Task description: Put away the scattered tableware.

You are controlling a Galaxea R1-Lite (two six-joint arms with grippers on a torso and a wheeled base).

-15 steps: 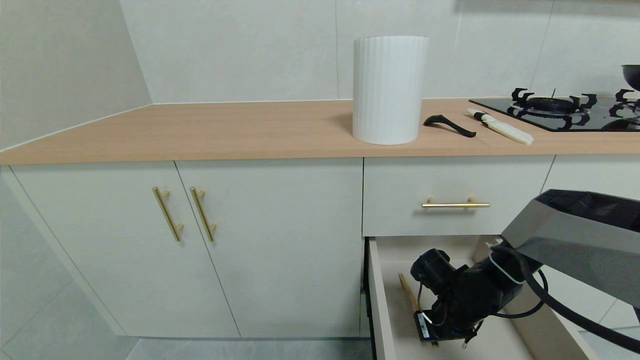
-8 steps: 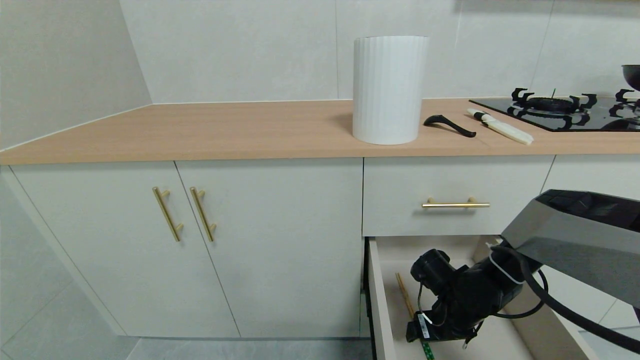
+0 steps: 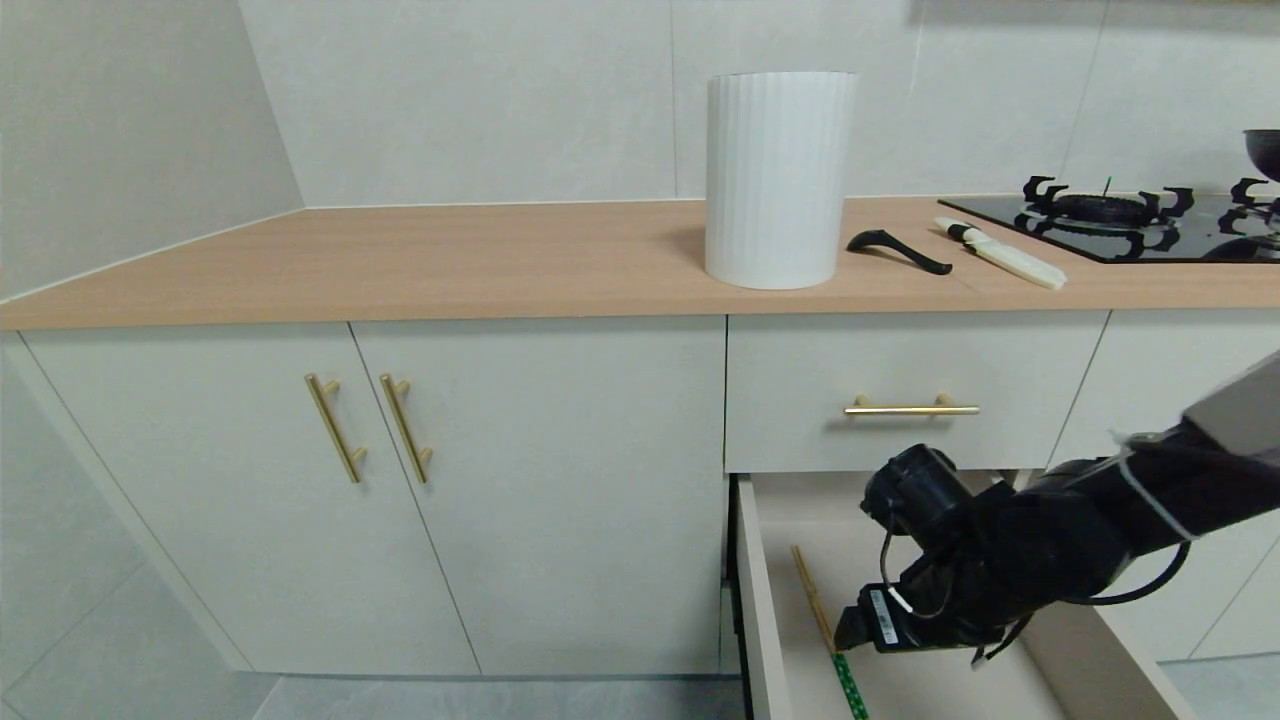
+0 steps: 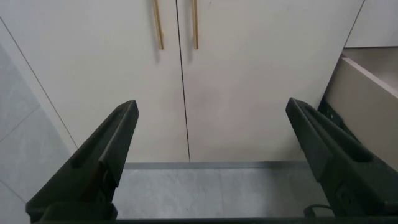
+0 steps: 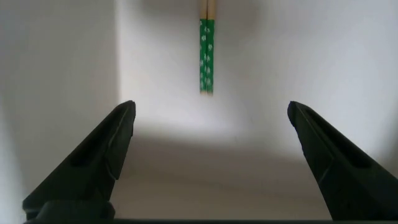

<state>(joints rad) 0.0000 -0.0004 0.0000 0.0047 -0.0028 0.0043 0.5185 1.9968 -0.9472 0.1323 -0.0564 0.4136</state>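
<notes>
Chopsticks (image 3: 817, 605) lie loose on the floor of the open drawer (image 3: 756, 600), just ahead of the right tool (image 3: 862, 630), whose jaws stand wide and empty; their long axis runs straight away from it. A spoon (image 3: 898, 251) and knife (image 3: 1000, 253) wait on the tabletop (image 3: 450, 260), well above that tool and likely nearer the right arm. The left tool (image 4: 211, 124), also wide, faces the cupboard doors (image 4: 249, 74).

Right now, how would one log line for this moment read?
right gripper open over drawer | chopsticks lying in drawer | left gripper open, facing doors | spoon, knife on counter
</notes>
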